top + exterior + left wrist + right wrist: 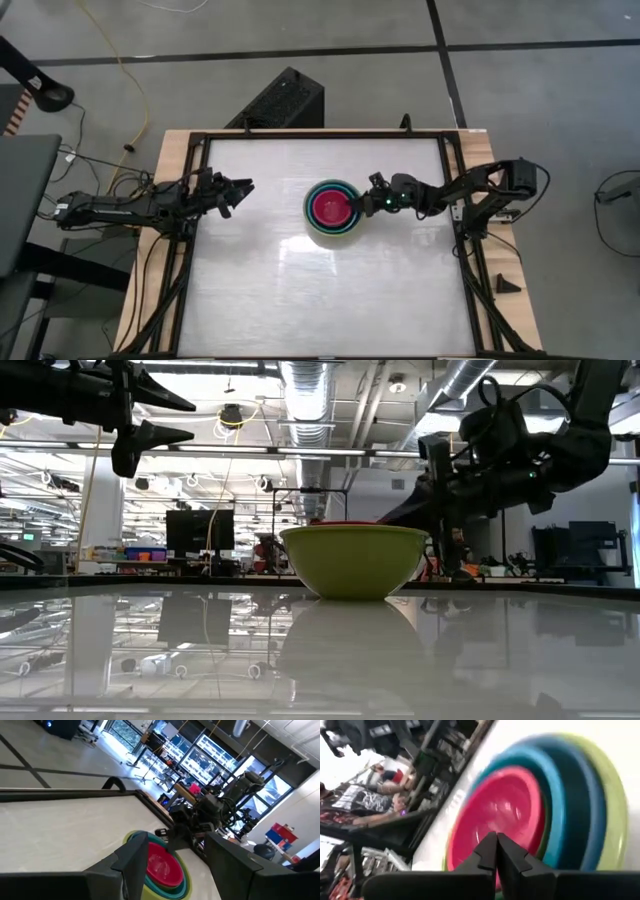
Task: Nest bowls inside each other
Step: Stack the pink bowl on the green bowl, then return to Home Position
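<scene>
The bowls stand nested in one stack (332, 208) at the table's middle. The magenta-pink bowl (505, 810) lies innermost, ringed by light blue and teal rims (570, 800), inside the olive-green bowl (352, 560), whose base rests on the table. My right gripper (496, 840) is shut, and its tips are at the stack's right rim (363, 206), reaching in from the table's right. My left gripper (245, 190) hangs open above the table's left part, well clear of the stack, pointing toward it (177, 842). My right gripper's shut fingertips (490, 847) lie over the pink bowl's rim (470, 855) on the stack's right side, slanting down from the table's right. I cannot tell whether they touch the rim. Nothing shows between the fingers.
A black frame (455, 180) borders the white tabletop. Broad bare surface lies in front of the stack (320, 300). A black box (285, 100) stands on the floor beyond the far edge, and a small black wedge (507, 284) lies on the table's wooden right border.
</scene>
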`<act>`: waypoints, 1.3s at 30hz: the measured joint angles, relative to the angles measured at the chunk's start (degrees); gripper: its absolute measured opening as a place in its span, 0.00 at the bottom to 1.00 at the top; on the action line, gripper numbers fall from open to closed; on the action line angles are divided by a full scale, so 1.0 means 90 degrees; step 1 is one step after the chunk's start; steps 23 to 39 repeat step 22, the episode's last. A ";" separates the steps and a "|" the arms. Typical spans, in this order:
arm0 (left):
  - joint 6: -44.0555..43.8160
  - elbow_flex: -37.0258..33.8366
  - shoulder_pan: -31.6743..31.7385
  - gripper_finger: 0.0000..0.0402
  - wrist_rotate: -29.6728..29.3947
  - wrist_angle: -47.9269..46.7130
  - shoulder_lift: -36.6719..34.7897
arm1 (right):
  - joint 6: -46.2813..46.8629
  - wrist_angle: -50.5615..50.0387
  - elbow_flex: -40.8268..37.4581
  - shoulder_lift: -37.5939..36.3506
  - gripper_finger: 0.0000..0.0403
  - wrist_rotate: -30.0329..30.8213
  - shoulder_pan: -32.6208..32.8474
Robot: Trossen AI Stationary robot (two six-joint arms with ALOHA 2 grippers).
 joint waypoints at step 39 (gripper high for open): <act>0.0644 -0.0027 -0.0146 0.45 -0.0329 -0.0472 -0.0585 | -0.2125 -0.0167 -0.2146 -0.5708 0.11 0.2138 0.1704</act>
